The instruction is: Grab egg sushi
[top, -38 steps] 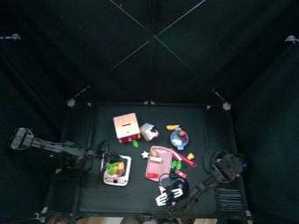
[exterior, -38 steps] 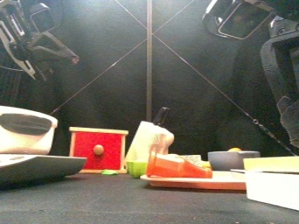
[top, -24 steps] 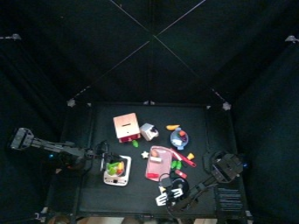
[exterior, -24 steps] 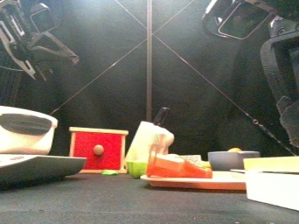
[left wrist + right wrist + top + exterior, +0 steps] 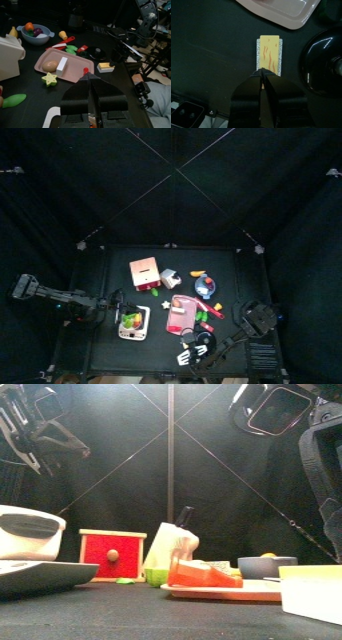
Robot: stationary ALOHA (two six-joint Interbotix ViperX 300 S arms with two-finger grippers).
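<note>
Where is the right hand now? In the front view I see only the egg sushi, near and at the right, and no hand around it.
Observer: The right hand points down at the table. The egg sushi lies flat just beyond its tip and is not held.
Operator: Is something close to the sushi that the hand could hit?
Observer: A black round thing lies beside it, with a gap between them.
Operator: And the pink tray?
Observer: Its corner is past the sushi's far end and does not touch it.
Operator: Is the left arm in the way?
Observer: No. The left hand is on the other side of the tray.
</note>
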